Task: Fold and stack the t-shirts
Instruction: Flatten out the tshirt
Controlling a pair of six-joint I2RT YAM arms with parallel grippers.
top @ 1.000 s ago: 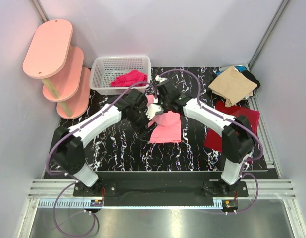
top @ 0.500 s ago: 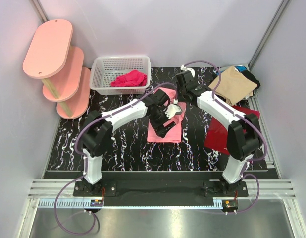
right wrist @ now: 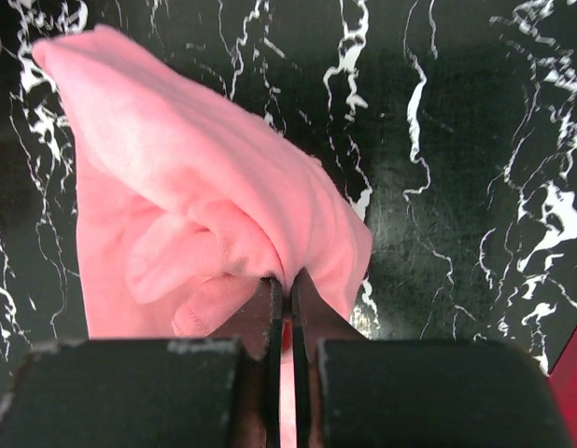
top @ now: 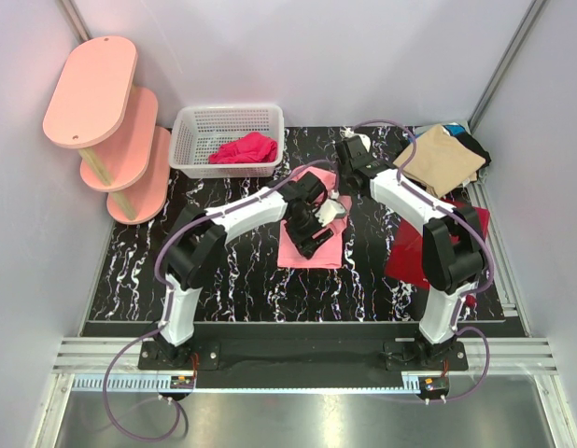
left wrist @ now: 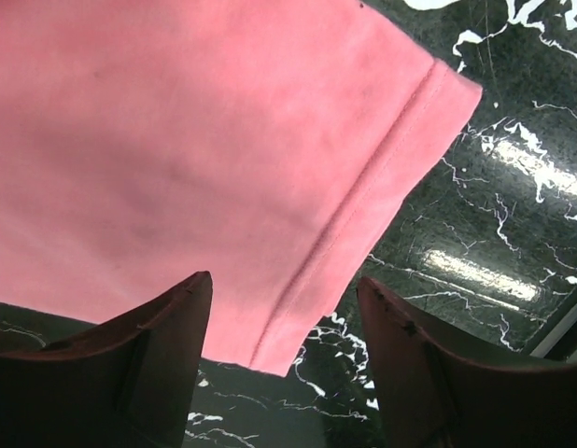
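Observation:
The salmon-pink t-shirt (top: 318, 250) lies folded on the black marble table (top: 223, 271). My right gripper (top: 345, 185) is at its far right corner, and in the right wrist view it (right wrist: 288, 280) is shut on a bunched fold of the pink cloth (right wrist: 204, 187), lifted off the table. My left gripper (top: 308, 235) hovers low over the shirt. In the left wrist view its jaws (left wrist: 284, 280) stand open over the hemmed corner (left wrist: 363, 187), gripping nothing. A tan t-shirt (top: 440, 159) lies on a black one (top: 476, 146) at the far right, with a dark red one (top: 412, 250) nearer.
A white mesh basket (top: 197, 131) at the back holds a crumpled magenta cloth (top: 243, 147). A pink three-tier shelf (top: 106, 121) stands at the far left. Grey walls close in both sides.
The left arm has swung right, from the shirt's left edge to over its middle, and its jaws have narrowed a little. The right gripper has drawn back towards the far right, still shut on the cloth.

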